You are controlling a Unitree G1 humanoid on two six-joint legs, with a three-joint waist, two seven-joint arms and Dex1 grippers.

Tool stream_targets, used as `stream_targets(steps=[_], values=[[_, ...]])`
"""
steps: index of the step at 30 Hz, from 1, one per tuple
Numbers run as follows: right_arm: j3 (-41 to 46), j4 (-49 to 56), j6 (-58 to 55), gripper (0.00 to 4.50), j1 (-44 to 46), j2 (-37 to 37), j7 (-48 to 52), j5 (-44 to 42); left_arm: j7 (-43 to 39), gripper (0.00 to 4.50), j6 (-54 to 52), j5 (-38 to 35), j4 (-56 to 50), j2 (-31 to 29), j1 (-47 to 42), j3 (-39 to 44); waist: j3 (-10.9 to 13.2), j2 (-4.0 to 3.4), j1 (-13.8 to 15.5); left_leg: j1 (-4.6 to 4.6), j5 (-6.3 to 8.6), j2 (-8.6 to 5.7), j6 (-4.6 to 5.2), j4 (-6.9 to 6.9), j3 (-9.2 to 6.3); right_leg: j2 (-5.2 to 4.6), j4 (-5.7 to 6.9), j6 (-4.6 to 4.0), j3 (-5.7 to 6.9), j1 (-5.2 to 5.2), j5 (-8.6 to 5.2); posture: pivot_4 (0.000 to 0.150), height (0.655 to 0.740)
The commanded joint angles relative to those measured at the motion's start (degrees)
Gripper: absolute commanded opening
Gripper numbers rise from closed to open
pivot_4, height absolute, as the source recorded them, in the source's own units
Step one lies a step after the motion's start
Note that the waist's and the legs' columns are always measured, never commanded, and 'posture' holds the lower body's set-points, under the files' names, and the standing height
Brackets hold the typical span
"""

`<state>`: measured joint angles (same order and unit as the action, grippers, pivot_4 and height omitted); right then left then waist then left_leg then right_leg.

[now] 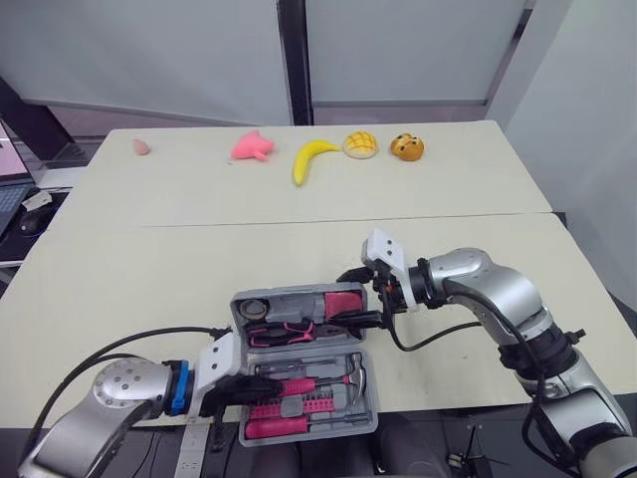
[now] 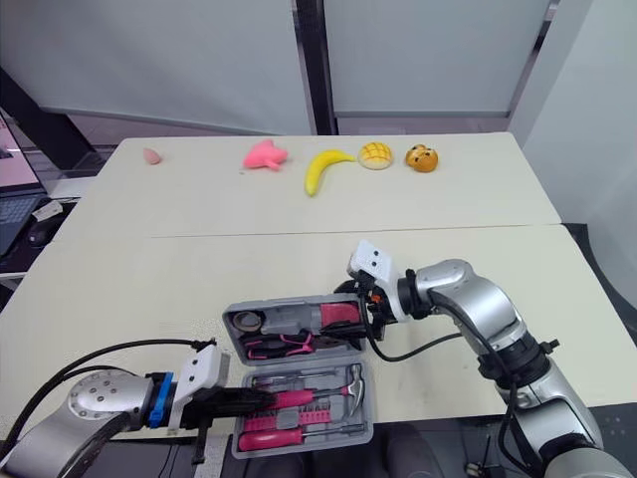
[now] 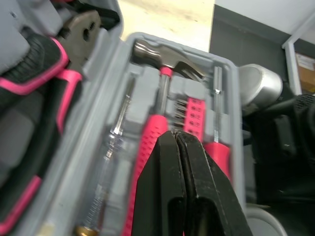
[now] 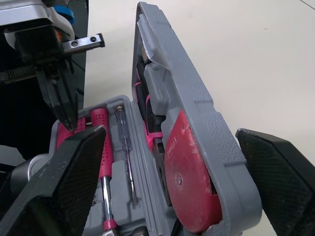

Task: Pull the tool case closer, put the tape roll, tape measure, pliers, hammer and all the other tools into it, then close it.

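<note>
Tool case [image 1: 370,396] open at the near edge of the table [image 1: 129,289], hammer [image 3: 152,125] bedded in its near half. Left gripper [image 1: 249,390] is pinched closed and empty, tips low by the hammer's pink handle. Farther back, right gripper [image 1: 381,299] is spread wide, straddling the half-raised lid [image 4: 197,128] at its right end. Banana [image 1: 311,159] on the far table.

The tool case [image 4: 197,123] was grey plastic, the outside of its lid pebbled and matt. The hammer [image 3: 156,88] had a polished, shiny metal head and a ribbed pink grip that looked rubbery. Beside it, the screwdriver [image 3: 112,142] had a clear, glossy plastic handle. The fingers [image 4: 74,167] of the right gripper [image 4: 170,132] showed a black woven-looking texture. The left gripper [image 3: 175,133] had smooth black fingers [image 3: 202,191] with a dull sheen. The table [image 1: 119,279] was smooth, matt and cream.
</note>
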<state>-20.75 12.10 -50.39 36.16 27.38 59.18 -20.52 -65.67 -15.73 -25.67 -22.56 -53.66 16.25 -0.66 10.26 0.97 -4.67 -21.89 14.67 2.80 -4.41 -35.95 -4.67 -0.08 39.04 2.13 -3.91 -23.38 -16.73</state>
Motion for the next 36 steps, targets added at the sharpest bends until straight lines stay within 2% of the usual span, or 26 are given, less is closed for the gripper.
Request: stream_targets(steps=[1,4,8,12,16,22,29,36], values=[[0.20,4.10,-0.55,4.49,-0.40,1.05,0.66,-2.02,-3.74,0.00,0.48,-2.18,0.14,-2.88,4.44,6.77,0.08,0.00,0.06,0.00,0.00,0.00,0.00,0.00,-0.01,0.00,0.00,0.00,0.01,0.00,0.00,0.150,0.7255],[0.22,6.13,-1.35,4.49,-0.75,2.16,0.78,-3.01,-5.90,0.00,2.14,-1.56,3.68,-3.99,6.81,10.72,0.15,-0.01,0.10,-0.01,0.00,0.00,0.00,-0.01,0.00,-0.01,0.00,0.00,0.01,0.00,0.00,0.150,0.7255],[-0.28,13.25,-3.63,4.49,-1.20,5.40,1.73,-5.08,-8.72,0.00,3.25,-0.48,13.79,-5.36,6.15,14.79,0.23,0.03,0.19,0.00,0.00,0.00,0.00,-0.02,-0.01,0.00,0.00,0.01,0.05,0.00,-0.01,0.150,0.7255],[0.61,25.04,-7.98,4.49,-3.47,13.20,3.91,-9.87,-8.67,0.00,4.22,0.96,22.34,-5.40,3.54,16.52,0.31,0.04,0.59,-0.03,0.00,-0.01,-0.01,-0.02,0.00,-0.05,-0.02,0.02,0.06,-0.01,-0.01,0.150,0.7255],[2.96,30.82,-9.29,4.49,-5.26,18.61,4.30,-13.69,-7.15,0.00,2.84,1.35,23.70,-4.81,1.24,16.61,0.35,0.16,1.32,-0.04,0.01,-0.01,-0.01,-0.02,0.00,-0.08,-0.06,0.02,0.09,-0.01,-0.02,0.150,0.7255],[5.57,29.94,-8.19,4.49,-5.97,23.31,3.18,-14.26,-5.79,0.00,1.37,1.83,22.47,-4.14,-1.41,15.64,0.35,0.17,1.37,0.00,0.00,-0.01,-0.02,-0.06,0.02,-0.08,-0.02,0.14,0.08,0.00,-0.01,0.150,0.7255],[5.03,27.85,-3.42,4.49,-6.76,23.90,1.06,-11.17,-4.39,0.00,3.43,4.55,21.40,-2.35,-1.64,13.67,0.35,0.18,1.37,-0.02,0.00,-0.01,-0.02,-0.07,0.03,-0.07,-0.02,0.07,0.07,0.00,0.03,0.150,0.7255],[5.65,25.58,13.67,4.49,-14.24,25.30,1.44,-2.38,-0.92,0.00,7.95,6.39,21.70,1.65,-0.71,15.65,0.34,0.24,1.58,-0.05,0.00,-0.01,-0.02,-0.08,0.04,-0.08,-0.04,0.04,0.06,0.00,0.05,0.150,0.7255]])
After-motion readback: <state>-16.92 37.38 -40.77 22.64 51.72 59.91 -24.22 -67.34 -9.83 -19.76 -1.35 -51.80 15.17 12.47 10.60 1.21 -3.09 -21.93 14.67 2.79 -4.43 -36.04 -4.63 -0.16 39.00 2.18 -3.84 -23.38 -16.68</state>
